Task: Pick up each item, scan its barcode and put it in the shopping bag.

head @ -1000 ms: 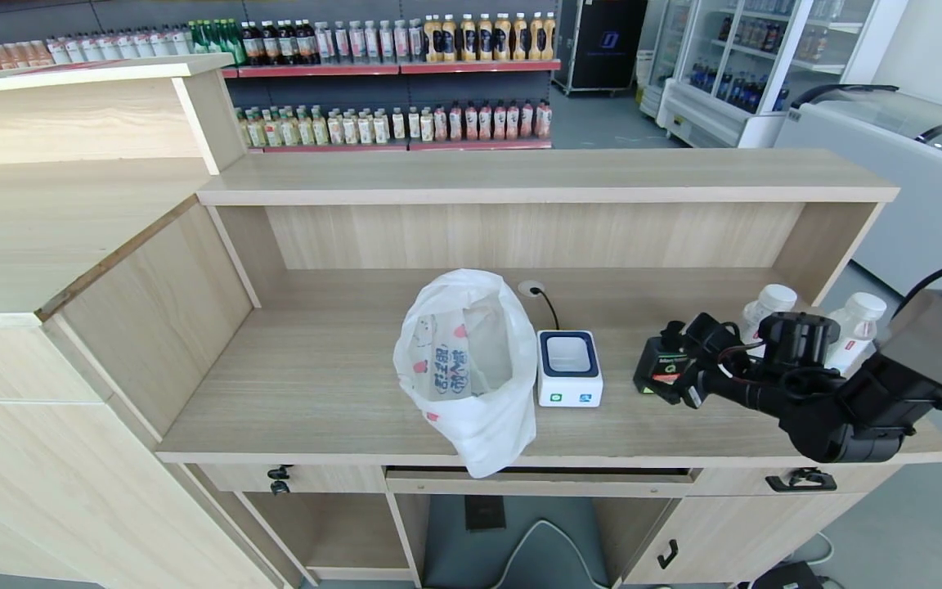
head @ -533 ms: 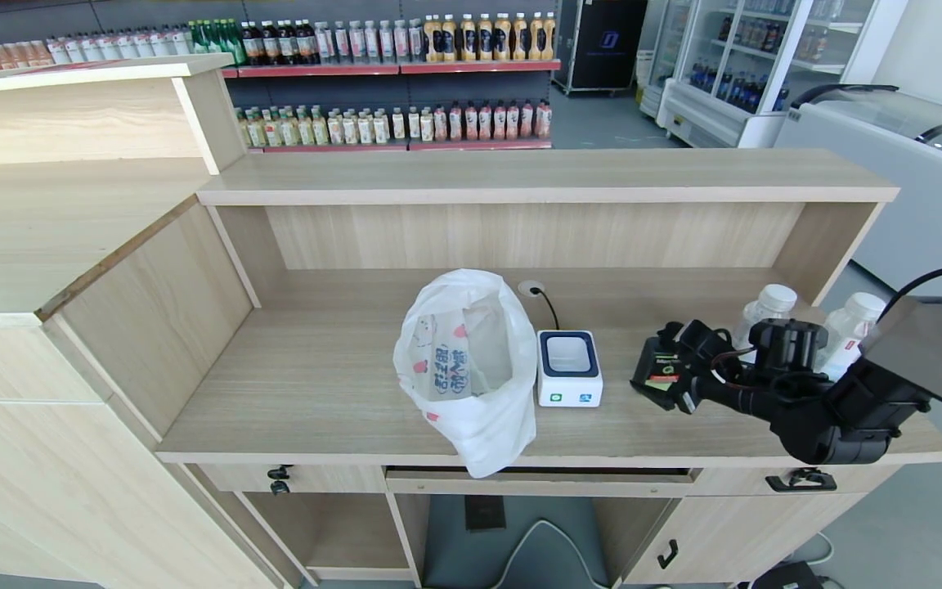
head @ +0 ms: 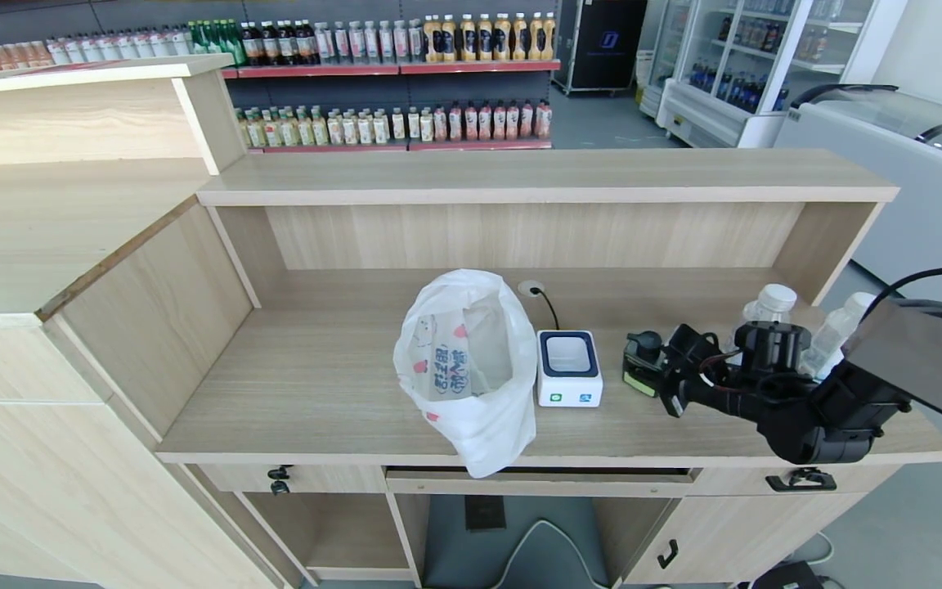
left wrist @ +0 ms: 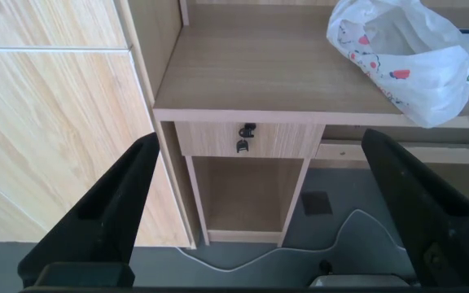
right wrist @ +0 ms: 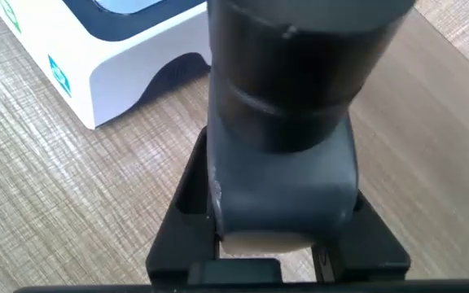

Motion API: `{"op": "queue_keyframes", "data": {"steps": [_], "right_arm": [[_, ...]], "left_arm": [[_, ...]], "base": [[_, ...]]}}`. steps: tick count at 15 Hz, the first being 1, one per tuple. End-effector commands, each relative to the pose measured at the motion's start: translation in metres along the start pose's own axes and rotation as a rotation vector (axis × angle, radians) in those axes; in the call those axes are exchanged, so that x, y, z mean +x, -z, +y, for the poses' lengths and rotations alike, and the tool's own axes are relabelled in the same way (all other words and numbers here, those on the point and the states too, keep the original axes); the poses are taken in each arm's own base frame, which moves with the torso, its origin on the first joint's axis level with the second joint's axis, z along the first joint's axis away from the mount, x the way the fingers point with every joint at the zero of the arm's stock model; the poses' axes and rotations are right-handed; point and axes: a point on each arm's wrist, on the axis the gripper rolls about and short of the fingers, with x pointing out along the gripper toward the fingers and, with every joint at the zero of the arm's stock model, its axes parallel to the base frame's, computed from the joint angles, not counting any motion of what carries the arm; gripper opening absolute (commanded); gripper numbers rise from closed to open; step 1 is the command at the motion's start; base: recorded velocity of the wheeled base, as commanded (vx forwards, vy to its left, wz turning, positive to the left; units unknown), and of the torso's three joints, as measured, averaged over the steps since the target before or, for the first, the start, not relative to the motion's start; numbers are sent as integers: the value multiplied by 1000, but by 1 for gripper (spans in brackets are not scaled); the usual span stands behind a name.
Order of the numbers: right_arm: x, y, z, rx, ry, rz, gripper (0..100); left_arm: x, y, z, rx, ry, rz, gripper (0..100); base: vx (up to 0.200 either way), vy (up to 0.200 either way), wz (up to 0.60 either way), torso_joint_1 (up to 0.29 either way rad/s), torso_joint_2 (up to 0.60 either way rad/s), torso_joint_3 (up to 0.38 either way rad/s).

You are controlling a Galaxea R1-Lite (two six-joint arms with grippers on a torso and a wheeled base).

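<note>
Just past the right gripper (head: 649, 370) clamping a dark bottle (right wrist: 283, 146), the scanner (head: 569, 378) is sitting; left gripper (left wrist: 259, 212) is gaping wide.

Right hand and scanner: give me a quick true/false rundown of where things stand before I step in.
1. The right hand grips a dark bottle. True.
2. That bottle is over the shopping bag. False: it is on the far side of the scanner from the bag.
3. The scanner stands just to the right of the bag. True.
4. The left hand is shut on an item. False: it is open and empty.
</note>
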Motion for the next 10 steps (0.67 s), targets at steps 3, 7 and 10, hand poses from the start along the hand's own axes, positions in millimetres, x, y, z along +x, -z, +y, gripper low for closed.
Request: {"op": "queue_keyframes", "data": {"steps": [3, 7, 10], "right_arm": [[-8, -12, -11, -20, 36, -15, 0], [-51, -82, -41, -20, 120, -103, 0], [-140, -167, -32, -76, 178, -180, 0]], "left_arm": [[0, 0, 0, 0, -2, 0, 100], [0, 0, 0, 0, 0, 0, 100], [0, 0, 0, 0, -2, 0, 100]], "base": [[0, 0, 0, 0, 0, 0], [0, 0, 0, 0, 0, 0], [0, 0, 0, 0, 0, 0]]}}
